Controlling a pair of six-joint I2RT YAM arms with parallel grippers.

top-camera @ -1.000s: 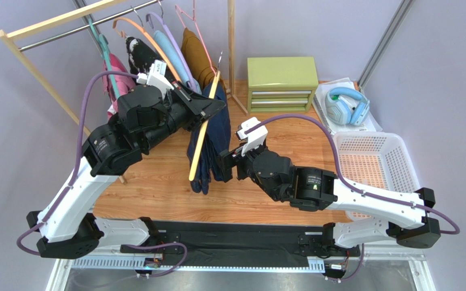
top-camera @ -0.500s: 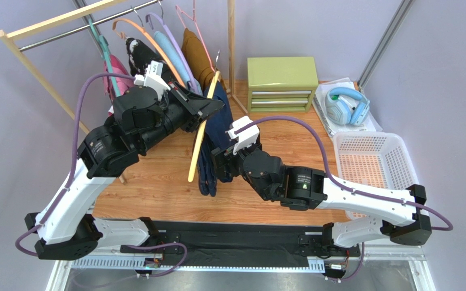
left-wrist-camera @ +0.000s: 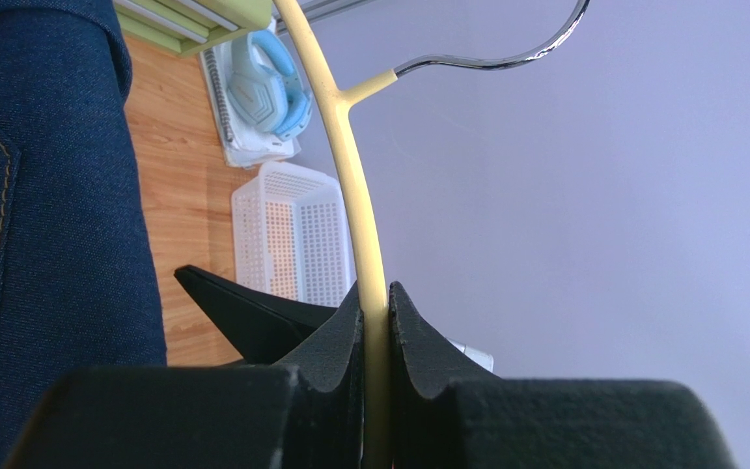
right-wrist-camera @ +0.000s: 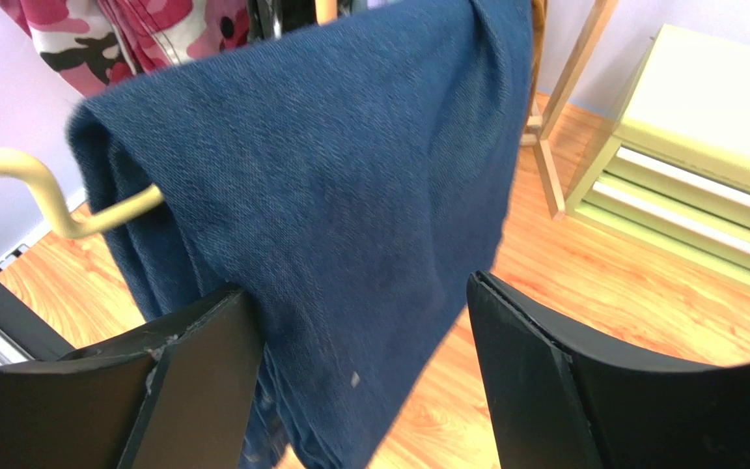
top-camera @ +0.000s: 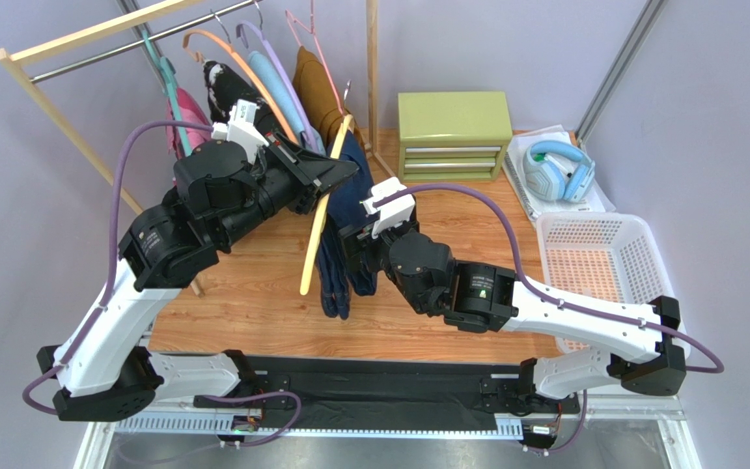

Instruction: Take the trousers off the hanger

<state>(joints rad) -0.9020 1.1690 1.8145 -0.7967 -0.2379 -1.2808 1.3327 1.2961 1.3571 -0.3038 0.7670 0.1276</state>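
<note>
Booth with lilac walls. Wooden table (top-camera: 252,303). Wooden clothes rack (top-camera: 76,140) at the back left, several hangers on its rail. Green drawer box (top-camera: 452,127), blue headphones (top-camera: 560,166) and white basket (top-camera: 594,220) sit to the right, not involved.

Left gripper (top-camera: 335,176): jaws pressed together on the arm of the yellow hanger (top-camera: 317,234). The left wrist view shows the yellow arm pinched between the black pads just below the neck. The metal hook shows against bare wall there, so the hanger is off the rail and carried in the air above the table.

Navy trousers (top-camera: 350,195): folded over the yellow hanger, hanging down on its right side, the low end above the boards. Denim seams fill the left of the left wrist view.

Right gripper (top-camera: 354,259): jaws wide apart, one finger either side of the hanging navy fabric. In the right wrist view the cloth lies between the fingers, at or near the left finger and clear of the right one. Nothing is gripped.

Pink camouflage trousers (top-camera: 188,112): on the rack, far left, untouched.

Step in hand, as I judge it: taking hold of the navy pair to strip it off.

Next move calls for closing the right jaws on all the fabric layers, well up the fold. Then pull along and off the hanger's free end while the left holds firm. A thin pinch may slip.
</note>
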